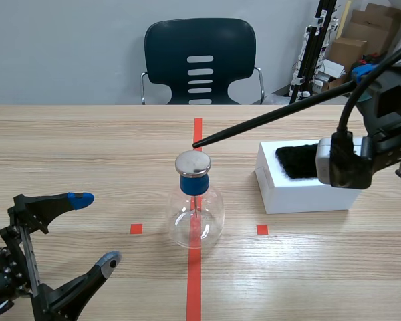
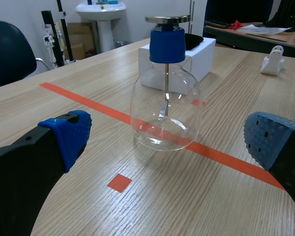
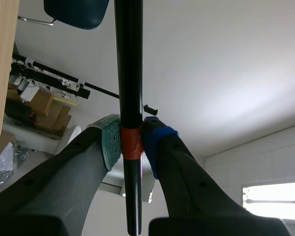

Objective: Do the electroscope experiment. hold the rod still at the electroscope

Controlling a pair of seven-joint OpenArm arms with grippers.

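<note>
On your worktop [image 1: 67, 154] the holding step looks to be in hand, and what follows calls for no travel at all. Freeze the right arm and let nothing sway.

The white box [image 1: 301, 194] sits toward the worktop's right edge with a black cloth [image 1: 295, 160] lying in its top.

The electroscope [image 1: 195, 214] stands upright near the middle of the worktop, on the red tape line and well apart from the box. It is a clear, round-bellied glass flask with a blue stopper and a flat metal disc [image 1: 192, 163] on top. In the left wrist view a thin metal stem runs down from the stopper, and a small foil strip [image 2: 164, 110] hangs at its end, its lower tip kicked slightly outward.

The rod [image 1: 267, 120] is long, thin and black. It slopes down from the right, and its tip hangs just above the far rim of the disc. You cannot tell from here whether it touches. A red band on the rod marks where it is gripped.

Your right end effector [image 3: 130, 142] is clamped on that band, one pad on each side. Your left end effector [image 1: 97, 231] rests low by the worktop's near left corner with its fingers spread wide and nothing between them. The flask lies ahead of it.

I judge the main risk to be the tip drifting or knocking the disc.
</note>
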